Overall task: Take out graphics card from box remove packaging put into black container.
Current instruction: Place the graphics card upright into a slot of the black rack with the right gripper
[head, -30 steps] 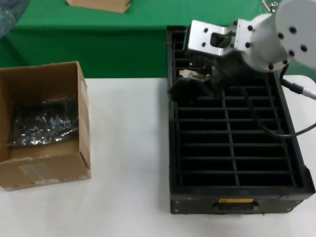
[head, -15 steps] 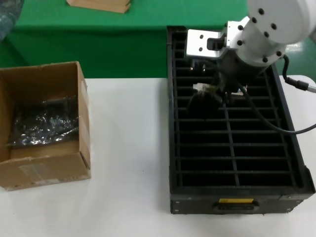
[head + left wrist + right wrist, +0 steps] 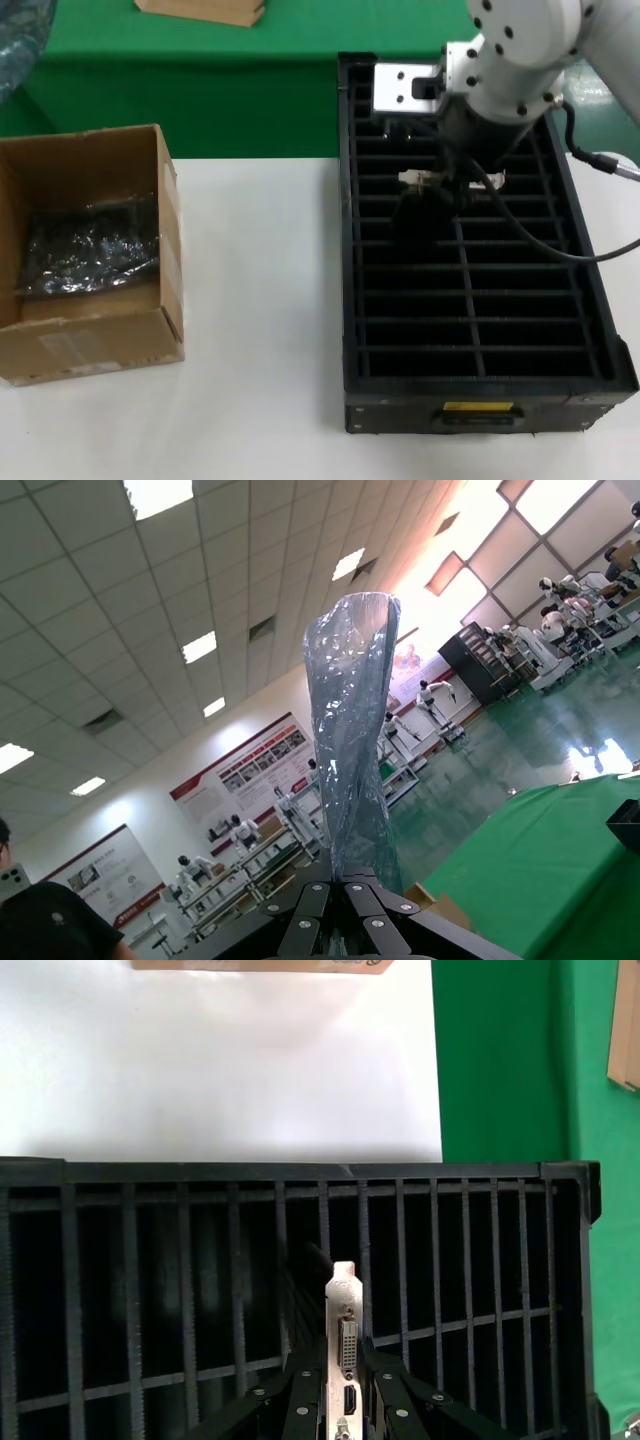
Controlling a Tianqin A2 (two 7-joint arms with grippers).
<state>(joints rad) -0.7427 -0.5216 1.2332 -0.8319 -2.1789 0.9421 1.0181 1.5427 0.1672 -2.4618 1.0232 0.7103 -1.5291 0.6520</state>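
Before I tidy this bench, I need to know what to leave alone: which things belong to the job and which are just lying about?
In the job:
- graphics card, gripped by the right end effector
- black container
- box
- packaging, held up by the left end effector

Lying about:
- dark crinkled bag inside the box
- flat tan board on the green cloth

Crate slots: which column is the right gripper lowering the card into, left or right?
The left column: the right gripper holds the graphics card over the black container, left of its centre divider, in the far half.
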